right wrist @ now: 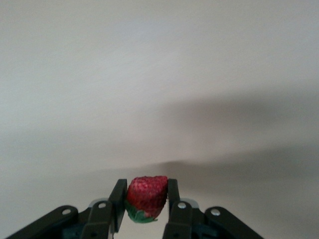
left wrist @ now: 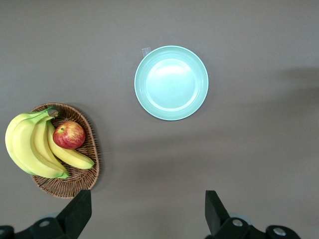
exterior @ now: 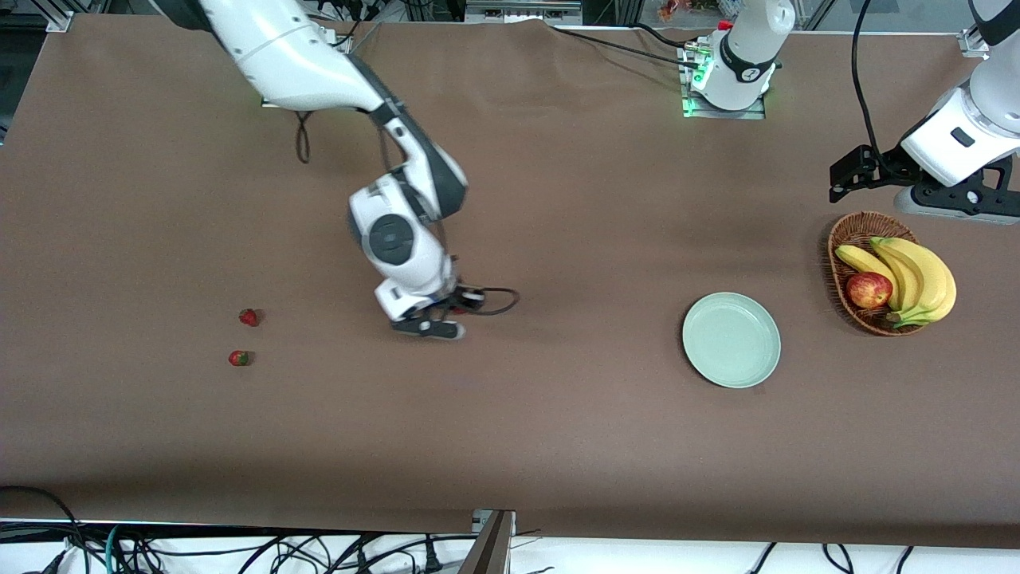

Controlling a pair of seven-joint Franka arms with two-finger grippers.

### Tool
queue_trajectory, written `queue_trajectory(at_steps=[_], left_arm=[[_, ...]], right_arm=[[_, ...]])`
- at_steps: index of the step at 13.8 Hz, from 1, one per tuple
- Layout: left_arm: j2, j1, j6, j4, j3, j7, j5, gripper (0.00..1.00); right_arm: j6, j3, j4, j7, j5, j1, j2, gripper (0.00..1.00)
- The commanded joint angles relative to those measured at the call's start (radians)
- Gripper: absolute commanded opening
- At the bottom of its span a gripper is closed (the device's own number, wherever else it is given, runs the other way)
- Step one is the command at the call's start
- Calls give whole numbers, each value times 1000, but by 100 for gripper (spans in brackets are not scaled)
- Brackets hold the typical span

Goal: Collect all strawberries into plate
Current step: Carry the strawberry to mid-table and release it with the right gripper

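Only partly hidden, a strawberry [right wrist: 146, 197] sits pinched between right gripper [right wrist: 145, 199] fingers; left gripper [left wrist: 144, 214] fingers spread.

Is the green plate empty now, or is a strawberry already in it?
Empty. The plate shows only its bare pale surface in the left wrist view. Two strawberries lie on the table, and the right tool holds a third.

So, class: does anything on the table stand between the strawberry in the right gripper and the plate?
Nothing visible does. The right gripper holds a strawberry over bare table, and only bare table lies between it and the plate.
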Motion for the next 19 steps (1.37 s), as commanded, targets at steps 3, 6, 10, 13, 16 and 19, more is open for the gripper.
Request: queue_trajectory(at_steps=[3, 6, 10, 13, 16, 19], left_arm=[[12, 7, -19, 28, -6, 10, -14, 100], [12, 9, -19, 28, -6, 12, -13, 100], [12, 9, -19, 28, -6, 12, -14, 100], [12, 7, -19, 28, -6, 12, -13, 100], [53, 7, -17, 36, -6, 12, -14, 100], [109, -11, -71, 36, -9, 16, -10, 100]], right_arm=[[131, -12, 137, 134, 4, 132, 128, 7], [131, -12, 137, 148, 4, 155, 133, 28], [126, -19, 137, 139, -2, 155, 132, 100], [46, -50, 139, 116, 0, 118, 72, 100], [-96, -51, 139, -57, 6, 28, 6, 100], [-290, -56, 134, -226, -2, -108, -65, 100]])
